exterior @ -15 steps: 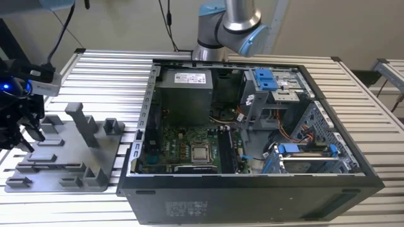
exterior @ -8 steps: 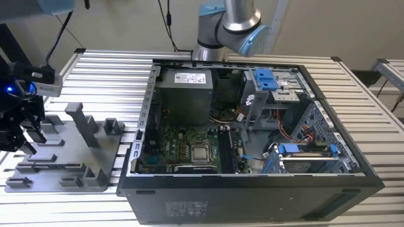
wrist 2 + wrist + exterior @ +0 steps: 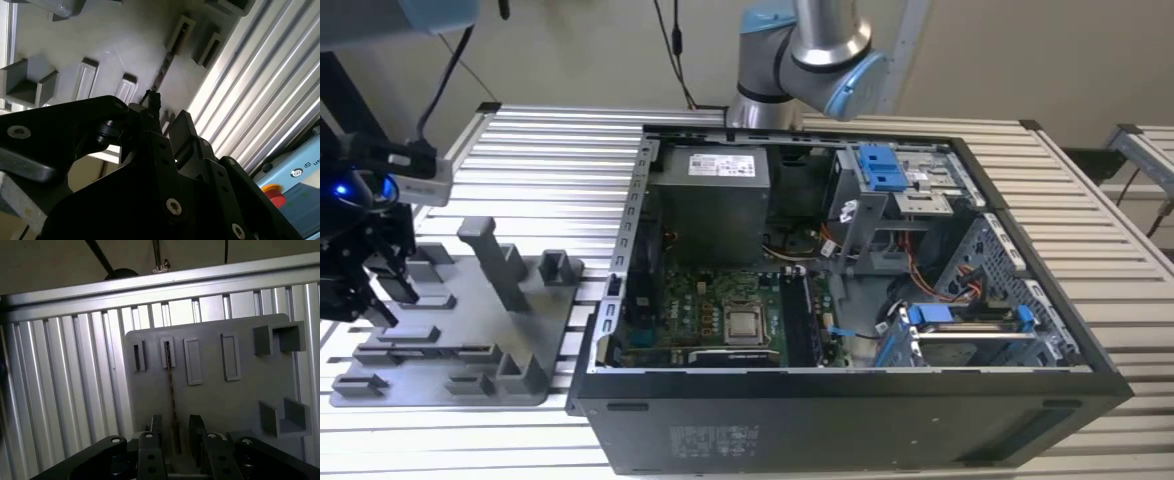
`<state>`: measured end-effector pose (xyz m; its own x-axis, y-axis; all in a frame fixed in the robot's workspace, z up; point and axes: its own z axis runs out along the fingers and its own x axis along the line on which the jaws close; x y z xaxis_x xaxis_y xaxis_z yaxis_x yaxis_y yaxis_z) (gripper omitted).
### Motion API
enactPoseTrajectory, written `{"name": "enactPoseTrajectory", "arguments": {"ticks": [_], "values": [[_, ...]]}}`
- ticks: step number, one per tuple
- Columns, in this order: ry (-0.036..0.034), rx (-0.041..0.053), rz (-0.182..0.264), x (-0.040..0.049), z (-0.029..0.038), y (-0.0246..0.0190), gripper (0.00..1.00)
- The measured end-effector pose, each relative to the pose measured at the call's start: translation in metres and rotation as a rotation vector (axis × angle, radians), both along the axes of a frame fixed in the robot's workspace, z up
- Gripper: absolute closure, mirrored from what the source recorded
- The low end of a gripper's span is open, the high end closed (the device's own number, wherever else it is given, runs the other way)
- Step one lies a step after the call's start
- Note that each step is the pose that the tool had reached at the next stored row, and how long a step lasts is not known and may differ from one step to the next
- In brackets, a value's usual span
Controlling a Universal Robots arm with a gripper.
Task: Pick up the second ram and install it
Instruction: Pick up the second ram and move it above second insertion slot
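I see my claw (image 3: 175, 420) with its fingers apart, straddling the second ram (image 3: 171, 385), a gap showing on either side of the board in the first wrist view. The ram stands on edge in a slot of the grey fixture tray (image 3: 225, 405). In the exterior view that tray sits at nine o'clock on the slatted bench (image 3: 547, 160), the exterior view's left, with the open computer case (image 3: 854, 420) at its three o'clock

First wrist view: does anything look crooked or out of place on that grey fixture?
Nothing stands out. The second ram sits edge-on in its slot on the grey fixture, with the open pincer straddling it.
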<state>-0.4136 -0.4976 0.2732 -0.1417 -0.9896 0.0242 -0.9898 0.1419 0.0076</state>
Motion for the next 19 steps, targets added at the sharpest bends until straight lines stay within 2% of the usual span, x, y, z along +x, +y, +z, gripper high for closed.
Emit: {"name": "enactPoseTrajectory", "arguments": {"ticks": [13,19], "values": [[0.0004,-0.0006,0.000,-0.0003,-0.0112,0.0000,0.64],[0.0004,-0.0011,0.000,-0.0003,-0.0121,0.0000,0.64]]}}
